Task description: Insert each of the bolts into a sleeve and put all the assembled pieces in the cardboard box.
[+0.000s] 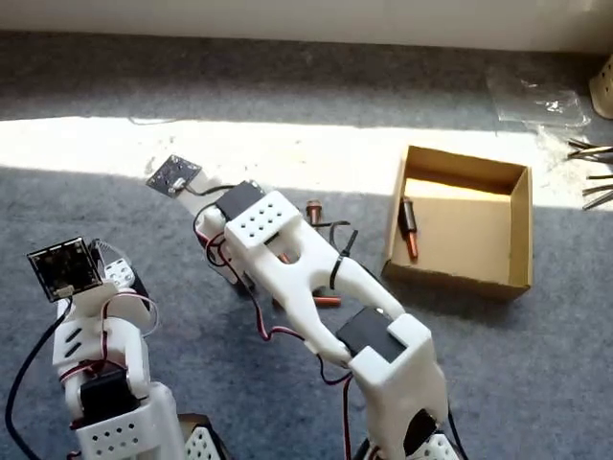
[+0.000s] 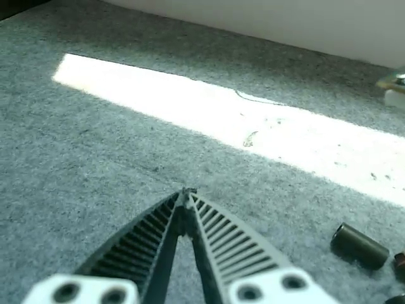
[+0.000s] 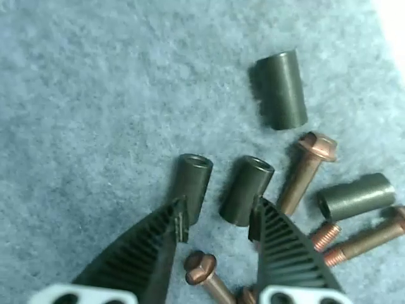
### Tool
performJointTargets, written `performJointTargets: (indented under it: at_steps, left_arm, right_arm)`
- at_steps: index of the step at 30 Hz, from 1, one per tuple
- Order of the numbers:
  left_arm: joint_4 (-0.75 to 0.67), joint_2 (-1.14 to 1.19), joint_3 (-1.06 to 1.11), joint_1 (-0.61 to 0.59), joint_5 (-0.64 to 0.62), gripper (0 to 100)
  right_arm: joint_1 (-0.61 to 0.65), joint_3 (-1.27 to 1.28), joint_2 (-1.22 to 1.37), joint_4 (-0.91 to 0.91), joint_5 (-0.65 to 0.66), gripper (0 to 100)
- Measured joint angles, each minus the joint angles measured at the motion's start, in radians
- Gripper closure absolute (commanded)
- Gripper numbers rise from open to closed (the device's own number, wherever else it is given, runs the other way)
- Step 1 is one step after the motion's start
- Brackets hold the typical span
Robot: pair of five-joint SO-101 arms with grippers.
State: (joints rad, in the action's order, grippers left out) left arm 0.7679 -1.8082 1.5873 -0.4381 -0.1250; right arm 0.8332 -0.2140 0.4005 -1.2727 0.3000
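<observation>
Grey carpet [image 1: 527,383] served as the worktop, with a sunlit band [image 1: 287,153] across it. The cardboard box [image 1: 520,230] sat near the right arm [image 1: 316,278], with one assembled piece [image 1: 408,225] lying inside. The loose parts lay on the carpet under that arm, near the box but outside it.

Step in hand, as judged: picking a sleeve for the next bolt-and-sleeve pairing. The task looked early, with one piece boxed and several parts loose.

The right arm stretched out low over the pile. The right gripper [image 3: 218,223] was released, jaws spread and holding nothing. The near sleeve [image 3: 193,183] lay just beside one fingertip, and the second sleeve [image 3: 247,189] had its end close to the other. I could not tell which was the target. The third sleeve [image 3: 283,88] and fourth sleeve [image 3: 355,196] lay farther out. A flanged bolt [image 3: 310,166] lay beside the second sleeve, a short bolt [image 3: 204,271] sat between the fingers, and a long bolt [image 3: 367,239] was off to the side.

The next move likely calls for centring on one sleeve only before closing. The risk is pinching two or rolling one away.

The left arm [image 1: 101,335] stood drawn back, well apart from the box. The left gripper [image 2: 186,197] was clenched on nothing, tips meeting over bare carpet, with a lone sleeve [image 2: 359,246] off to its side.
</observation>
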Motion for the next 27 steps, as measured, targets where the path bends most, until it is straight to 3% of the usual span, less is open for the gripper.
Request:
performJointTargets:
  at_steps: [11,27]
  left_arm:
    - [0.0,0.0,0.0,0.0,0.0,98]
    - [0.0,0.0,0.0,-0.002,0.0,98]
  right_arm:
    - [0.003,-0.014,0.018,-0.003,-0.158,85.1]
    - [0.005,-0.014,0.018,-0.003,-0.18,85.1]
